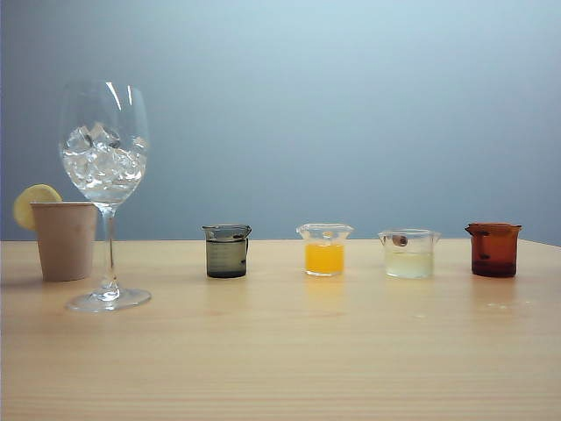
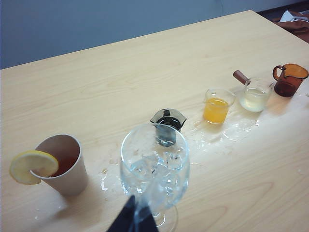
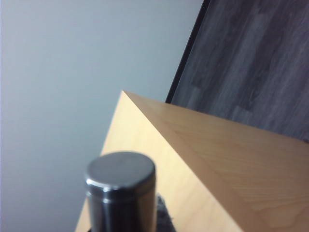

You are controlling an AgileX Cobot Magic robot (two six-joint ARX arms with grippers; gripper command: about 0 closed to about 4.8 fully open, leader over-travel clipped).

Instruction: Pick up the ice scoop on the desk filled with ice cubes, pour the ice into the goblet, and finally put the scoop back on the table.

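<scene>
Goblet (image 1: 104, 189) at far left of table (image 1: 280, 351), upright, bowl about half full of ice (image 1: 101, 158). No readable writing on anything. Paper cup (image 1: 63, 239) with lemon slice (image 1: 35, 203) just left of it. No arm in the exterior view.

Left wrist view: left gripper (image 2: 134, 217) only a dark tip at the goblet's near side; closed, holding nothing. Wet patches around the glass.

Right wrist view: scoop's round metal handle end (image 3: 120, 188) stands in the right gripper, clamped; table corner beyond.

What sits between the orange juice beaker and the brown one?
Between the orange beaker and the brown beaker stands one clear beaker of pale liquid, plain in the exterior view.
</scene>
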